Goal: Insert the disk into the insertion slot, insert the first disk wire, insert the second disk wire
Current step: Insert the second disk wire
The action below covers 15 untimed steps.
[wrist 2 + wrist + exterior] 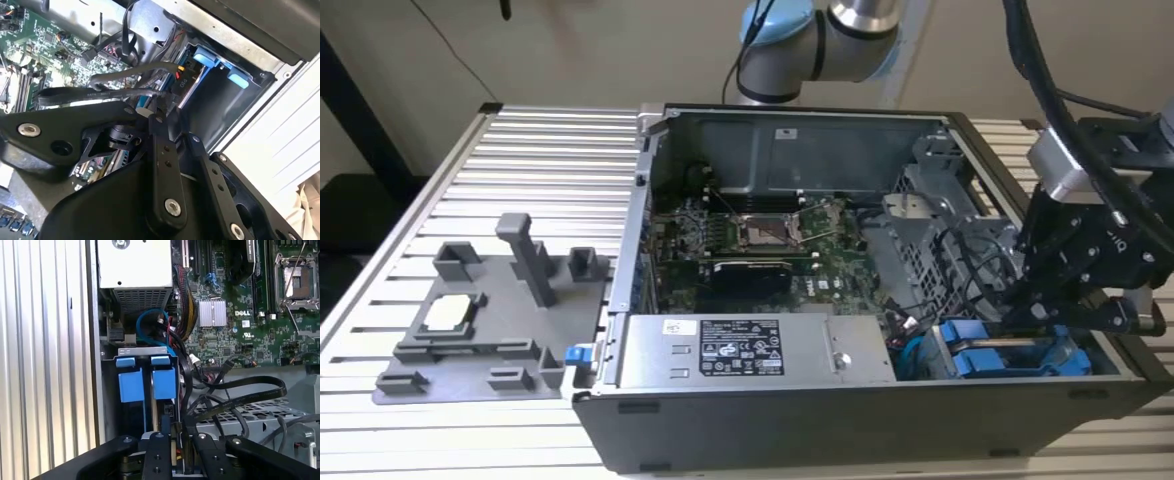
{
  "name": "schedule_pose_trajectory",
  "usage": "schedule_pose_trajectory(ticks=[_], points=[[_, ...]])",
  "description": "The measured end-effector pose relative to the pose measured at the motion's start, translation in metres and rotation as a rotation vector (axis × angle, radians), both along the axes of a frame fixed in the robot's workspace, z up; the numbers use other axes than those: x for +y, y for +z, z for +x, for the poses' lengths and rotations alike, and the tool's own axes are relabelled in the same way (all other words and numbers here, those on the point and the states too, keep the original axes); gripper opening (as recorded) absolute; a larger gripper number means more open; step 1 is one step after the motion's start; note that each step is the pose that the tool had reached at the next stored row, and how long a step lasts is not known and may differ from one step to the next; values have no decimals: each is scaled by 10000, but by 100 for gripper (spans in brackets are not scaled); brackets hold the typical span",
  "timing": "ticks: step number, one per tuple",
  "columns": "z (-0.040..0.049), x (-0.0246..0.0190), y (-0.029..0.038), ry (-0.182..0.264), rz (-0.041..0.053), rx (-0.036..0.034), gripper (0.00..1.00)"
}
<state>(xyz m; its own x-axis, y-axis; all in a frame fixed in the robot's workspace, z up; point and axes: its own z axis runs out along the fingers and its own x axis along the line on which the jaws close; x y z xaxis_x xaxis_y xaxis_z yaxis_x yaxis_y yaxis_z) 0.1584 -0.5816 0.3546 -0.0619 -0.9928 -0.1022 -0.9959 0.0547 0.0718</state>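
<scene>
A: Computer case (854, 420) first, lying open on the slatted metal table (520, 150), with the motherboard (761, 240) bare in the middle. What stands beside it?

B: A grey fixture plate (474, 320) on the exterior view's left, right beside the case. Inside, along the near wall, sits the labelled power-supply box (747, 350).

A: And the insertion slot?

B: The insertion slot (1014, 355) is the bay at the case's near corner on the exterior view's right, next to the power supply, with blue fittings showing. The arm hides much of it there.

A: Is the disk in?

B: The disk (163, 385) stands edge-on inside that bay, its blue bracket tabs on top; its label and most of its body are hidden by the cage.

A: The gripper?

B: The gripper (176, 437) hangs right over the bay's inner end among black flat cables (240, 390). Its fingers (162, 150) stand close together around something dark, perhaps a connector, but I cannot tell what, nor whether they truly clamp it.
</scene>
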Motion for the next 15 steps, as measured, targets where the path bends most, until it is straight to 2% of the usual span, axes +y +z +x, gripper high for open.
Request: schedule_pose_trajectory(ticks=[9, 12, 15], points=[[0, 0, 269, -4, 0, 58, 24], [0, 0, 337, -4, -1, 78, 24], [0, 0, 350, -4, 0, 88, 24]])
